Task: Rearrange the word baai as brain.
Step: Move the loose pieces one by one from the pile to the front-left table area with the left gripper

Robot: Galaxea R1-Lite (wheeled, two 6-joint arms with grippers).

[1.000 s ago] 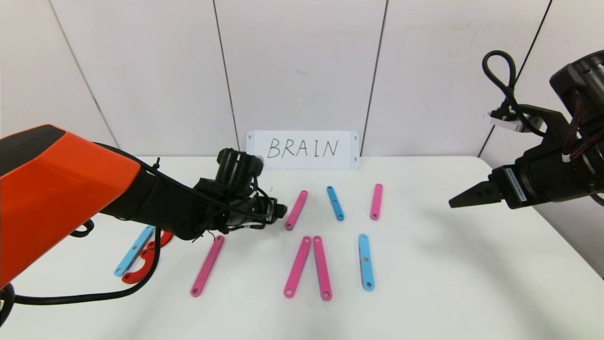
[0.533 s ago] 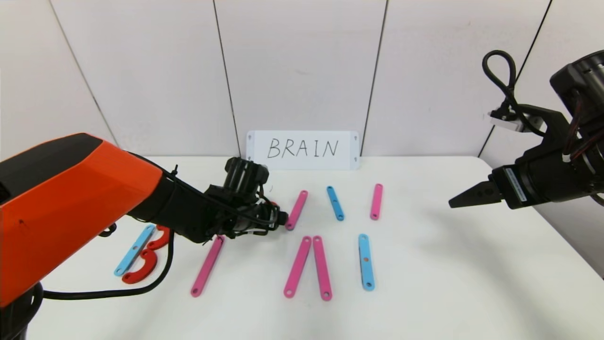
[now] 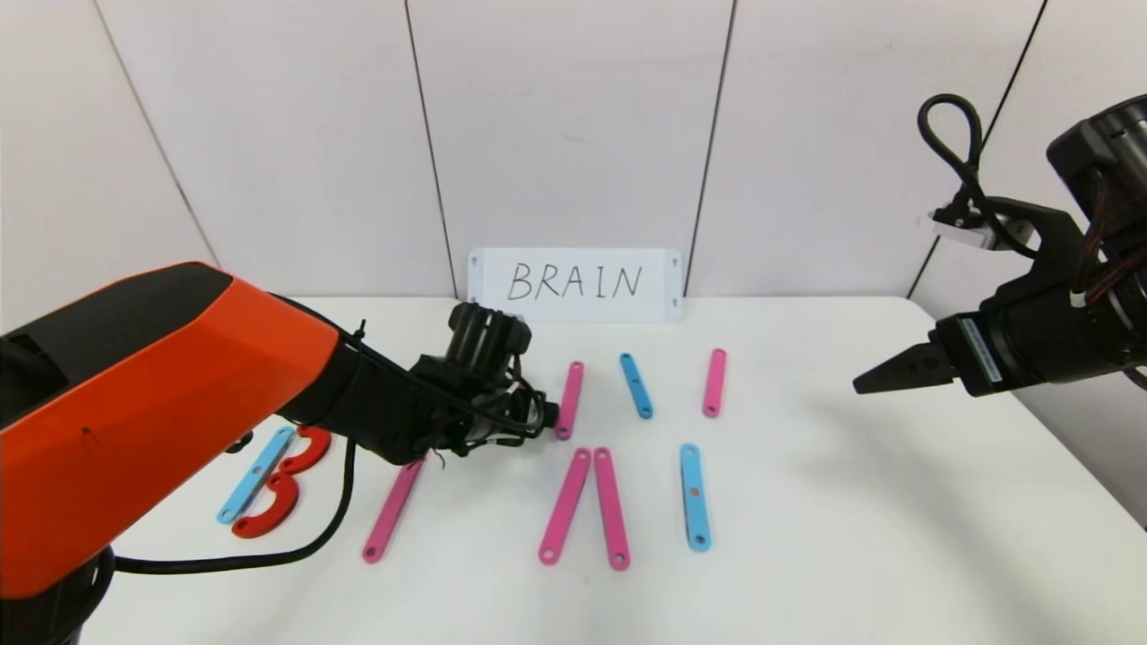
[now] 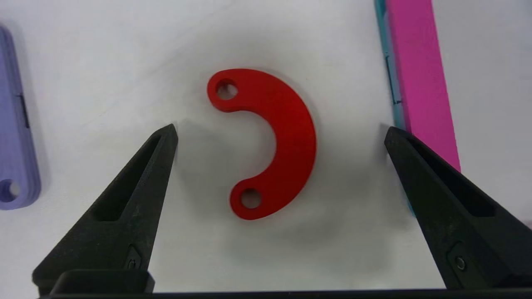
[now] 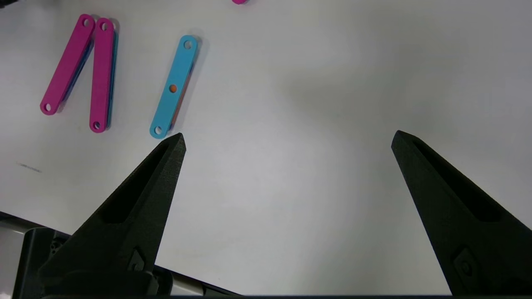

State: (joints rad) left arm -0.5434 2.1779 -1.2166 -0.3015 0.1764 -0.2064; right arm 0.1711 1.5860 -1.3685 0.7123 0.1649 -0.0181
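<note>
While spread wide, left gripper (image 4: 280,133) straddles red C-piece (image 4: 274,141).

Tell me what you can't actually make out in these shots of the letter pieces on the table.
- Head view: the left tool and the red C-shaped piece under it are hidden by the wrist.
- Head view: the upper end of a pink bar lies under the left arm.
- Left wrist view: the purple bar and pink bar run off the frame's edges.
- Right wrist view: a pink bar end is cut off.

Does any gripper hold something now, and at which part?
No. The left gripper is open around a red C-piece without touching it; the right gripper is open and empty.
</note>
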